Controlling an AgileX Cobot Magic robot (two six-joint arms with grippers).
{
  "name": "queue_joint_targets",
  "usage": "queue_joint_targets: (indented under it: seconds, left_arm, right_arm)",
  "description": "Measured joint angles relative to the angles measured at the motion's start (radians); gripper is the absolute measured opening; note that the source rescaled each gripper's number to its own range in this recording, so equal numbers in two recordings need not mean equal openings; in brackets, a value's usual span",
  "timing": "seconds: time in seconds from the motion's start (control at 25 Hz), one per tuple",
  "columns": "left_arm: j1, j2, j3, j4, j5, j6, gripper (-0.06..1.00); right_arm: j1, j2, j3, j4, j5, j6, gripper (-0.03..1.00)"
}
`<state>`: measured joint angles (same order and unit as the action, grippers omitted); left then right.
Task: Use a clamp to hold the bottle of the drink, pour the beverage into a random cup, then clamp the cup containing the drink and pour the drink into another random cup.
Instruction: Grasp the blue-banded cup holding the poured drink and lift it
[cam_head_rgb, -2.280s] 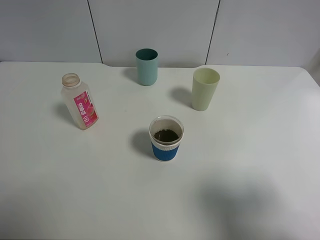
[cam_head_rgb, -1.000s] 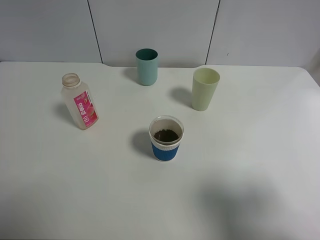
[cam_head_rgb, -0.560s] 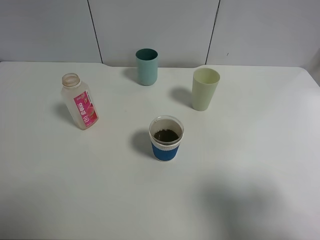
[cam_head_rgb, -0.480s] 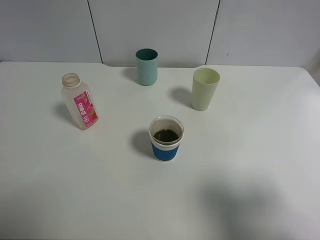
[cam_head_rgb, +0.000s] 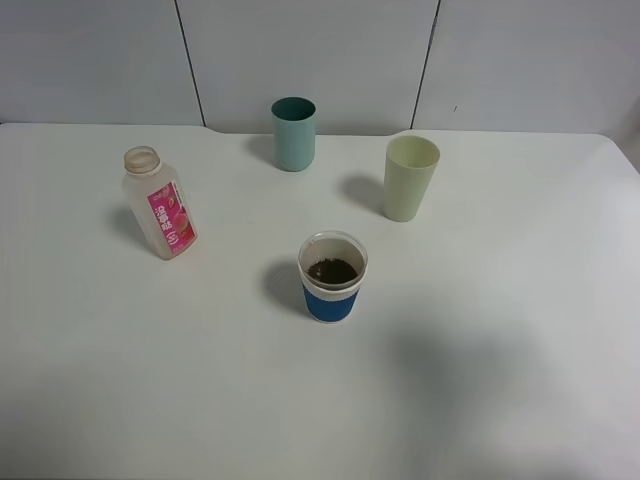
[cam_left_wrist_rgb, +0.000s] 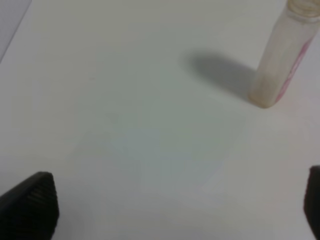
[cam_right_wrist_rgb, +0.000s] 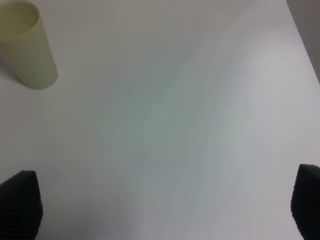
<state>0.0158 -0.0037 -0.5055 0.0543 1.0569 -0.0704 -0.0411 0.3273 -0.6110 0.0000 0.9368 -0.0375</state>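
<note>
Currently the uncapped bottle (cam_head_rgb: 158, 203) stands upright near the left edge of the desk (cam_head_rgb: 520, 300), toward its far corner. A blue-sleeved cup (cam_head_rgb: 332, 277) with dark drink inside sits mid-desk. A teal cup (cam_head_rgb: 294, 133) stands at the far edge and a pale green cup (cam_head_rgb: 410, 178) toward the far right. The left gripper (cam_left_wrist_rgb: 172, 205) and right gripper (cam_right_wrist_rgb: 162, 202) hang above the desktop, fingers spread wide, gripping nothing

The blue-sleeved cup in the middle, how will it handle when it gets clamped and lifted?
The cup holds dark drink and has no lid, so tilting or jerking would likely spill it. Its clear wall looks thin, so it may flex under a hard squeeze. The blue sleeve probably gives better grip.
</note>
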Motion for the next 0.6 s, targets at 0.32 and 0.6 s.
queue_joint_targets:
  seconds: [0.32,0.6]
  left_arm:
    - [0.000,0.000,0.000,0.000,0.000,0.000,1.00]
    - [0.000,0.000,0.000,0.000,0.000,0.000,1.00]
  right_arm:
    - [0.000,0.330,-0.088,0.000,-0.173,-0.025,1.00]
    - [0.010,0.604,-0.093,0.055,-0.383,-0.062,1.00]
